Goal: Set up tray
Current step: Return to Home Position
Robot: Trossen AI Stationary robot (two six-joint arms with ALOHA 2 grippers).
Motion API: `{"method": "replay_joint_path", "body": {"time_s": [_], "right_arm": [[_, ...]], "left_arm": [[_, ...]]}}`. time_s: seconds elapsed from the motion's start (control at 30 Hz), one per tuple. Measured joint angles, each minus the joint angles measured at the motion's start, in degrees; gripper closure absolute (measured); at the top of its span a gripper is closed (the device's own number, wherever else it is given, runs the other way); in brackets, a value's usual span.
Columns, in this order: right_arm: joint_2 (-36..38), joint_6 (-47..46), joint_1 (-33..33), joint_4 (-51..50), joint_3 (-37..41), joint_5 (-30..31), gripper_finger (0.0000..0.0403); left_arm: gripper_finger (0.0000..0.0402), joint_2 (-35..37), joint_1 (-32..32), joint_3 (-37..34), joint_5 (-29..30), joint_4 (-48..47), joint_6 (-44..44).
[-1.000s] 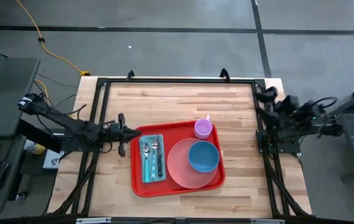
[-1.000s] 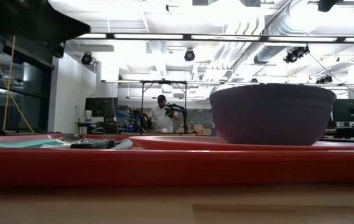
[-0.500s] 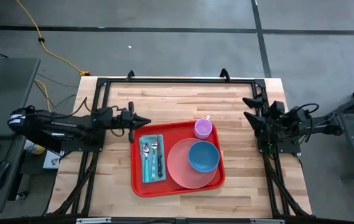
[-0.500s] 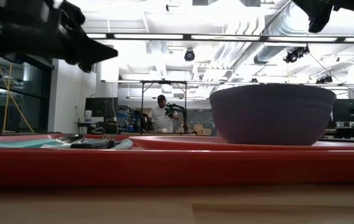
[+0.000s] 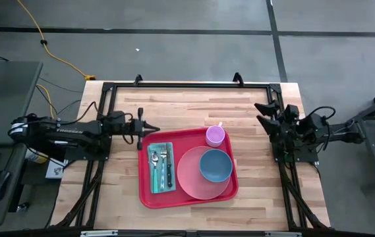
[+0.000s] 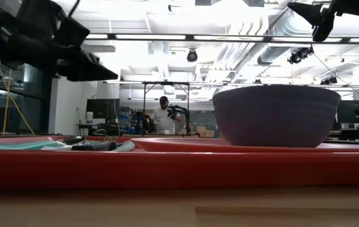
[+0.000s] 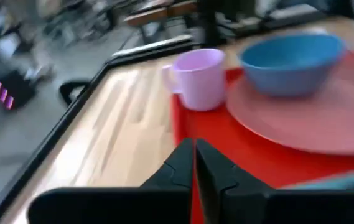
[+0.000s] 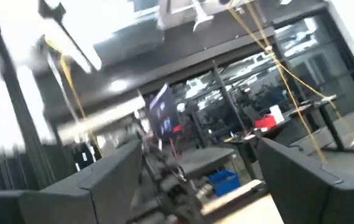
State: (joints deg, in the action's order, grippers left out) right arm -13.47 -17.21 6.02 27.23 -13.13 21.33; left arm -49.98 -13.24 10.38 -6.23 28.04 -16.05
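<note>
The red tray (image 5: 146, 197) lies mid-table and also shows in the low view (image 6: 179, 169). On it are a teal napkin (image 5: 155, 184) with cutlery (image 5: 163, 164), a pink plate (image 5: 190, 178), a blue bowl (image 5: 215, 164) on the plate, and a purple cup (image 5: 215, 136). My left gripper (image 5: 153, 128) is shut and empty, raised over the tray's far left corner; it also shows in its wrist view (image 7: 194, 163). My right gripper (image 5: 261, 113) is open and empty, raised near the table's right edge.
The black frame rails (image 5: 187, 85) run along the table's far, left and right edges. Bare wood (image 5: 174, 108) lies between the tray and the far rail. A person (image 6: 163, 113) stands far off in the room behind.
My left gripper has gone toward the table's right, from beside the tray's left rim to above its far left corner. My right gripper has swung out toward the table's left, away from the right edge. The tray and dishes have kept still.
</note>
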Motion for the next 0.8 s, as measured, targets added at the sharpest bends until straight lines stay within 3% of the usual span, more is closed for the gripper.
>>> {"method": "replay_joint_path", "body": {"time_s": [0.2,0.47,0.57,0.67,0.8], "right_arm": [[-0.3,12.4,0.0,-3.5,0.0,-7.9,0.0105],[-0.3,9.8,0.0,-6.9,0.0,-15.0,0.0105],[-0.3,9.7,0.1,-7.0,0.0,-16.0,0.0105],[-0.3,10.7,0.6,-8.1,0.0,-16.5,0.0105],[-0.3,11.3,1.8,-17.6,-0.1,-15.6,0.0105]], "left_arm": [[0.0327,-0.8,4.3,0.0,-2.7,5.5,-13.0],[0.0317,4.8,5.8,-9.6,-4.0,21.2,-14.0],[0.0320,9.7,5.7,-9.3,-4.4,14.0,-14.2],[0.0320,13.3,5.8,-9.2,-5.8,12.9,-15.8],[0.0322,19.0,5.8,-9.5,-5.7,8.5,-16.7]]}}
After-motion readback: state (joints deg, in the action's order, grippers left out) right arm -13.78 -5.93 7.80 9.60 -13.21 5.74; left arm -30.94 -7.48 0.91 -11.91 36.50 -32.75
